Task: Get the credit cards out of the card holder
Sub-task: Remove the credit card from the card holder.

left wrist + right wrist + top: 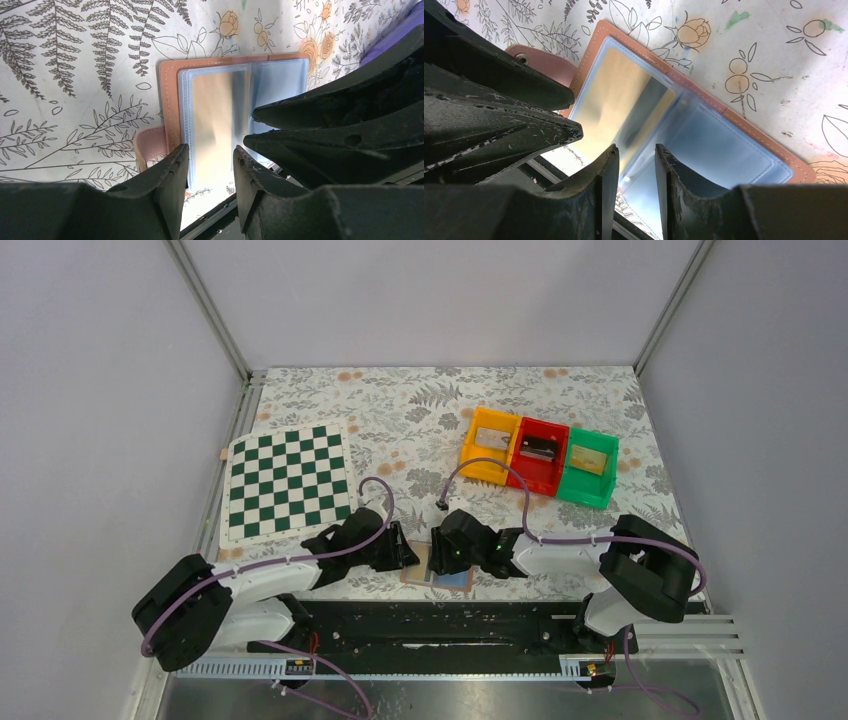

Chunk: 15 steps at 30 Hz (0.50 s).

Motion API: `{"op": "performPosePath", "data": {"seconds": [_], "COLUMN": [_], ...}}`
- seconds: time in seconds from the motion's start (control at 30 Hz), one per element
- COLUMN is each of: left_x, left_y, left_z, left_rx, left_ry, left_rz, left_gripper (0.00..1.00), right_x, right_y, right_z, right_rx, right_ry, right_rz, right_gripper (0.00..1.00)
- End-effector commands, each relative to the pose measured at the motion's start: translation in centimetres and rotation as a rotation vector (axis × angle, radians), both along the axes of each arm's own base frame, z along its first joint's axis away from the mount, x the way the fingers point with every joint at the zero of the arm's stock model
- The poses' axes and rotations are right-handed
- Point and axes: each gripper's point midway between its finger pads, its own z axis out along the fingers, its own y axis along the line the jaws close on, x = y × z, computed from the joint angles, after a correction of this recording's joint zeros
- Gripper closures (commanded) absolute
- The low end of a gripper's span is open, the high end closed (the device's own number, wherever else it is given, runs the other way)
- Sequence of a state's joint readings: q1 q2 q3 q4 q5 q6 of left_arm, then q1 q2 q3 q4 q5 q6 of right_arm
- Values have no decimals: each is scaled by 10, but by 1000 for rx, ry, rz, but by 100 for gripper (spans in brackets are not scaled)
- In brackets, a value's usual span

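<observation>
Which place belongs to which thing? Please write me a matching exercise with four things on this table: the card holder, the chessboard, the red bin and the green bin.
Things
1. card holder
2. chessboard
3. red bin
4. green bin

Places
A. furthest to the right of the four
B. on the left side of the table
C. directly right of the orange bin
D. lying open at the near edge

Pairs: 1-D, 2-B, 3-C, 4-A
</observation>
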State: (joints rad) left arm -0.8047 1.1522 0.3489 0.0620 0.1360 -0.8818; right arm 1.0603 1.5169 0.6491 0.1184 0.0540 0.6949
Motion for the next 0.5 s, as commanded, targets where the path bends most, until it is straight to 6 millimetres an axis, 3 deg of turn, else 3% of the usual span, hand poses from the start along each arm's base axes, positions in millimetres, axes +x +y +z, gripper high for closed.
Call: {"op": "performPosePath", "data": {"seconds": [0.0, 0.47], "left_x": [10, 5], "left_y": [-7, -14], "left_z": [6, 1], "left_rx": [-29, -67], "left_ry": [-48, -25], "left_rz": [-3, -27], "left_gripper": [62, 63], "right_x": [6, 5], "right_y": [-7, -4], "right_z": [2, 2], "right_rx": [-11, 1], "right_ry": [-28, -20], "right_rz": [-31, -32], "right_gripper": [60, 59]}}
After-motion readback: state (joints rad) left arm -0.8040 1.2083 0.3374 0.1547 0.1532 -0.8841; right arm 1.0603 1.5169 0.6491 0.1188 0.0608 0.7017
